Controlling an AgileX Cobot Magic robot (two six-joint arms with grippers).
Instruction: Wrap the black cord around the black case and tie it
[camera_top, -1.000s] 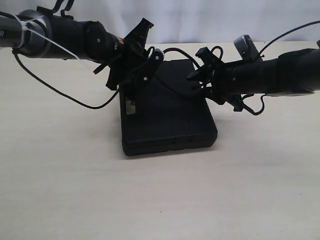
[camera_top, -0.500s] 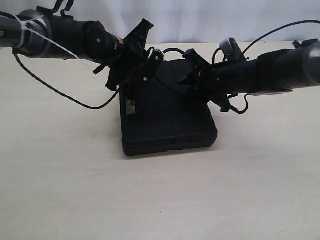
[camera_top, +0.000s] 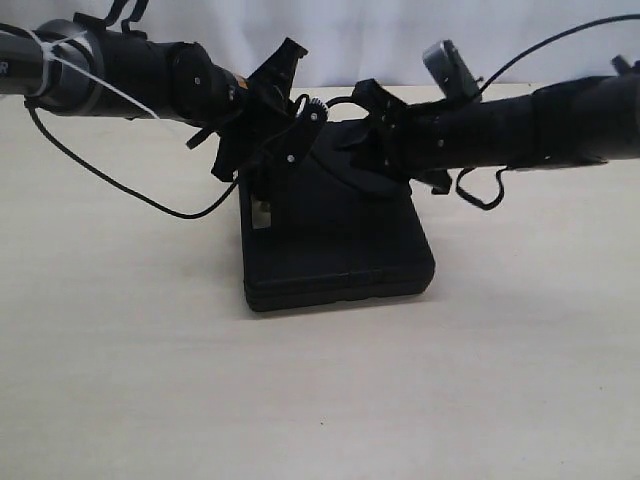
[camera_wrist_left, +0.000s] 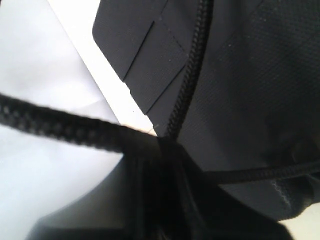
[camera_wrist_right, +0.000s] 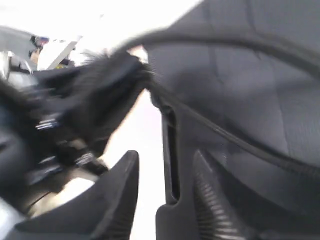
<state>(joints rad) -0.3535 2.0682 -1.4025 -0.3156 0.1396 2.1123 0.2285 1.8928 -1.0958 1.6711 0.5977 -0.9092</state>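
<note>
While the bare table (camera_top: 300, 400) is filling the lower part of the exterior view, the case (camera_top: 340, 250) is lying flat just beyond it at mid-frame, closed.

Above the case's far half, the left gripper (camera_top: 265, 185) is hanging at the upper left edge of the case, exactly where it was a second ago. In the left wrist view the cord (camera_wrist_left: 60, 125) is running straight into it, so it is apparently pinching the cord. Another stretch of cord is lying across the case's fabric there.

What is changing is the right gripper (camera_top: 352, 120). Over the last second it has been sliding leftward from the case's far right corner to just right of centre, and it is now sitting close to the left one. Its jaws have been narrowing on the way. In the right wrist view they are still standing apart, holding nothing, with the case's rim between the fingers (camera_wrist_right: 125, 200).

Farthest back, a loop of cord is arching between the two grippers at the case's far edge. The right gripper is probably lining up to take that strand, and no knot is showing yet.
</note>
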